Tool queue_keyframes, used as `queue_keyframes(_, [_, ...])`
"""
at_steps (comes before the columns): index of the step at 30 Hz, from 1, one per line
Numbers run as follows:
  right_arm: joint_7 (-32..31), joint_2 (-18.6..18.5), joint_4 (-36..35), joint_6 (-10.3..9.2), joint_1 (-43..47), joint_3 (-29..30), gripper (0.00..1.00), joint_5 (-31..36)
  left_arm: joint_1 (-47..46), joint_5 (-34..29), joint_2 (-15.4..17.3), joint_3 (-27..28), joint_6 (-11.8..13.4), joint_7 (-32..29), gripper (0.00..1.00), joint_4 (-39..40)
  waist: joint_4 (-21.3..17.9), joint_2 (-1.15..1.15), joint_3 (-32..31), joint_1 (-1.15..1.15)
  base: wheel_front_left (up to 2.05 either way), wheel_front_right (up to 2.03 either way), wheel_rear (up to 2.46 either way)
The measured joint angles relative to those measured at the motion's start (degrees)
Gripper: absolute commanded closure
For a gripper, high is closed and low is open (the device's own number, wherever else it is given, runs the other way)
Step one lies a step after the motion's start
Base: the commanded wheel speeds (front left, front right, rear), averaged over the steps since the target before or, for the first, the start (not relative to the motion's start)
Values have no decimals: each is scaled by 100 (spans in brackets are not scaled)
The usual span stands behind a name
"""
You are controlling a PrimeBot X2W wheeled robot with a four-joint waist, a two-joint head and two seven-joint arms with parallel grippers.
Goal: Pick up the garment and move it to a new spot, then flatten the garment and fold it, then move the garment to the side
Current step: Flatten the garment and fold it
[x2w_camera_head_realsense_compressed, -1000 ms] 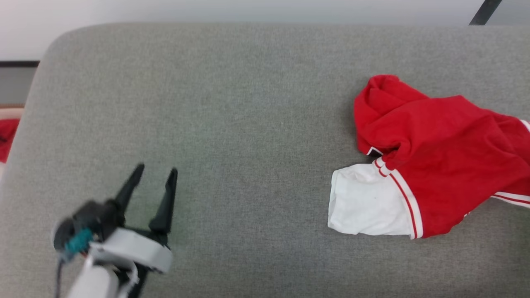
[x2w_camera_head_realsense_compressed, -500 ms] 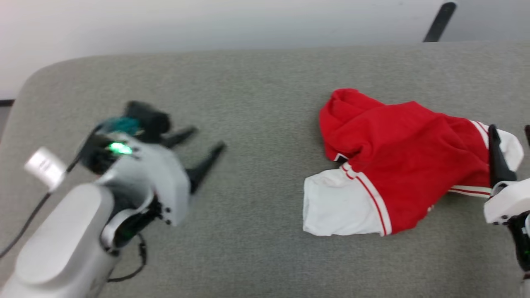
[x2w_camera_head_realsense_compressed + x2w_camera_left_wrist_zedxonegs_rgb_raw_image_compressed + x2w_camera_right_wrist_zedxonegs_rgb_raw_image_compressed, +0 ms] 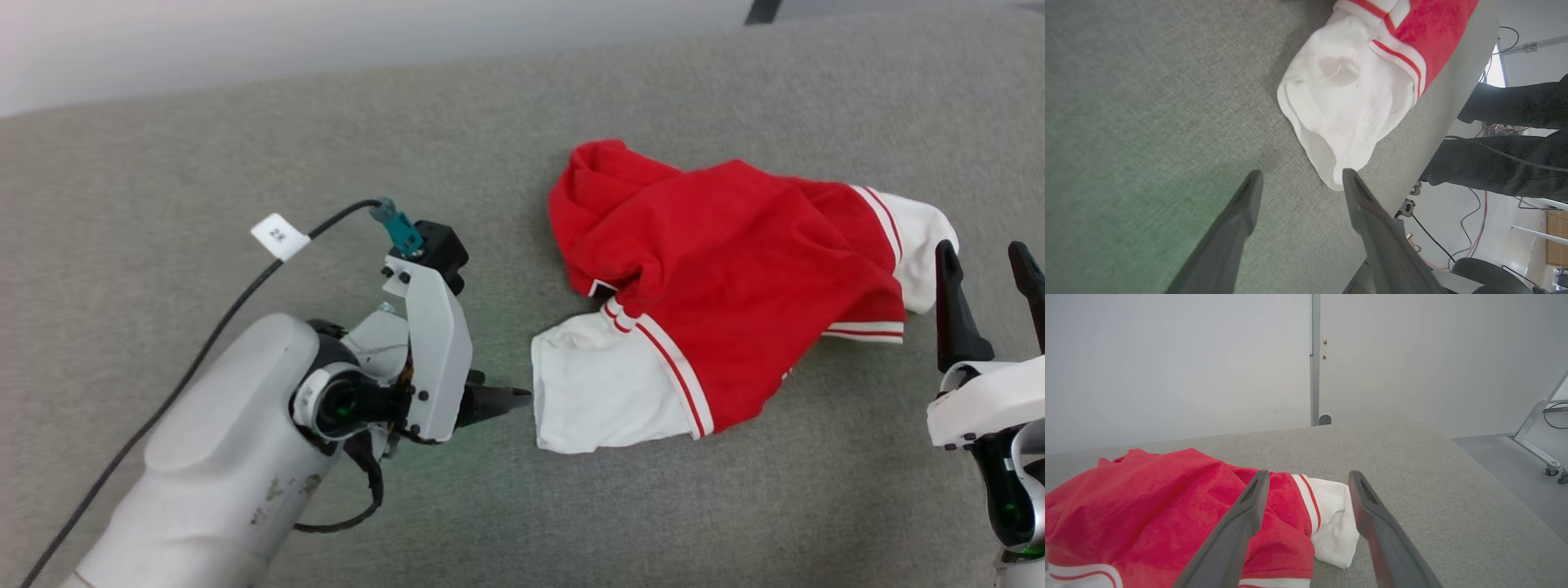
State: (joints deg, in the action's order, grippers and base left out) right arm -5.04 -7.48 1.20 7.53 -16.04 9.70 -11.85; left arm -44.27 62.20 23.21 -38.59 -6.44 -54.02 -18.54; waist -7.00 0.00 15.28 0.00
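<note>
- the garment (image 3: 735, 269) lies crumpled on a flat, grey, coarse-woven padded surface (image 3: 245, 163), right of the middle as the robot faces it, with nothing gripping it.
- it is soft red knit, bunched into rounded folds at the far end, with flat white ribbed bands carrying thin red stripes.
- one white sleeve (image 3: 604, 392) lies smooth and boxy towards the robot's left. the other (image 3: 918, 237) is tucked at the far right.
- the left gripper (image 3: 1301, 173) has its dark tapered fingers spread wide, empty, and pointing sideways at the near sleeve's cuff. one tip looks just short of the cloth, though i can't be sure from here.
- the right gripper (image 3: 980, 249) is also spread wide and empty, fingers upright just beside the right sleeve.
- a black cable with a small white tag (image 3: 278, 235) runs off the left wrist.
- a second ago the left gripper pointed up the surface, well away from the shirt. now it has swung round to the cuff, and the right gripper has come into sight.
- the shirt's crumple looks unchanged. the head camera itself has turned.
</note>
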Motion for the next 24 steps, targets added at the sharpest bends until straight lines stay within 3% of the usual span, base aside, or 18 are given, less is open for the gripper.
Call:
queue_keyframes(13, [158,198,86,0,-130,-47,0,25,-231,236,-403,44,67,2,0,-445,-397,0,529,0,0,0,0])
queue_keyframes(17, [210,221,122,0,-183,-92,0,26,-302,44,-428,-100,37,74,0,-530,-456,0,595,0,0,0,0])
queue_keyframes(18, [212,226,132,0,-191,-99,0,26,-302,62,-457,-94,36,113,35,-580,-463,0,604,0,0,0,0])
queue_keyframes(19, [225,232,140,0,-192,-107,0,26,-303,59,-476,-105,31,132,84,-603,-467,0,613,0,0,0,0])
queue_keyframes(20, [227,234,151,0,-192,-112,0,26,-308,46,-479,-124,18,163,100,-627,-469,0,618,0,0,0,0])
queue_keyframes(24, [225,230,165,0,-198,-103,0,44,-299,40,-490,-158,-16,296,100,-756,-440,0,606,0,0,0,0])
